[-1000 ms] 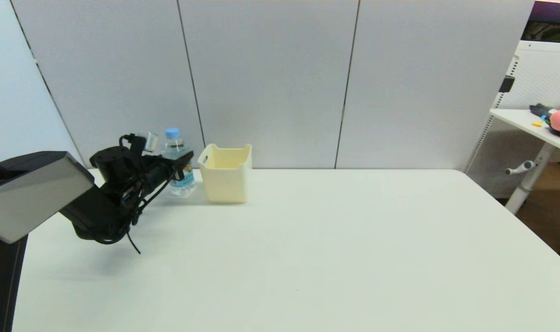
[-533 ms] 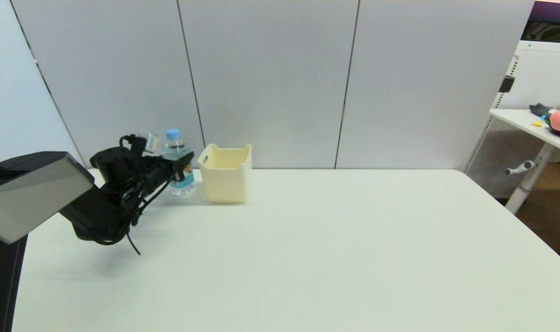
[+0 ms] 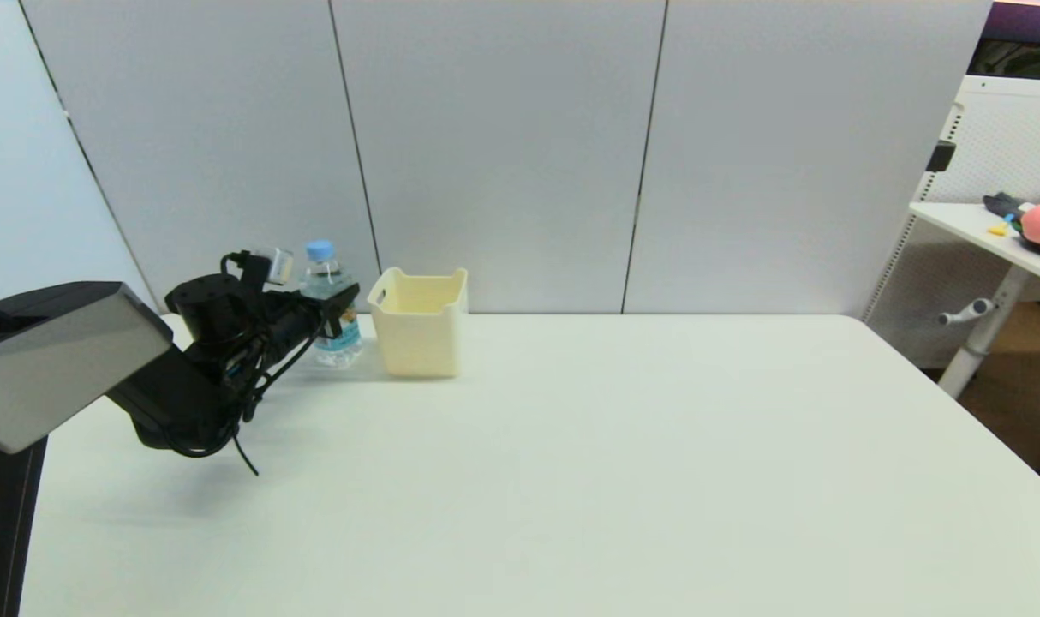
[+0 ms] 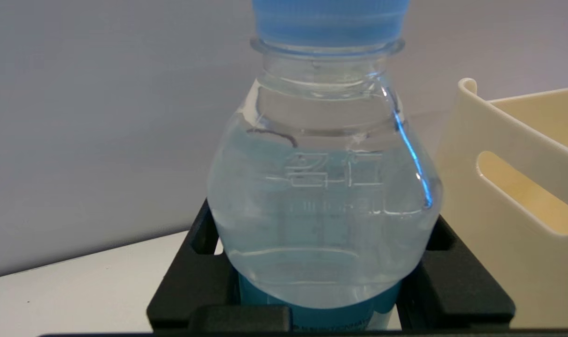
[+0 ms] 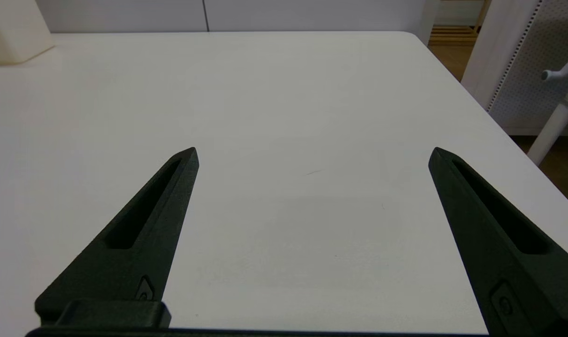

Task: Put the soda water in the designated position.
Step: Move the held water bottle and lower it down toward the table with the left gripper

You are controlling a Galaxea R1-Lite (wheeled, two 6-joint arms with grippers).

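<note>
Change over the last second is very small: the left arm has hardly moved and the bottle [image 3: 330, 304] has kept its place, upright on the counter [image 3: 571, 446] at the far left, just beside the cream bin [image 3: 420, 334] and not touching it as far as the head view shows. The left gripper [image 3: 338, 310] is at the bottle's middle. In the left wrist view its two black fingers [image 4: 190, 281] sit against either side of the bottle [image 4: 324, 201], at the top of the blue label, closed in to the bottle's width; whether they press firmly cannot be told. The bottle's base appears to rest on the counter, so it has been set down. I judge this to be the moment just before the release, with the carry already done. The right gripper [image 5: 312, 154] hangs over the near right part of the counter [image 5: 284, 93], fingers spread wide, holding nothing, and looks idle.
</note>
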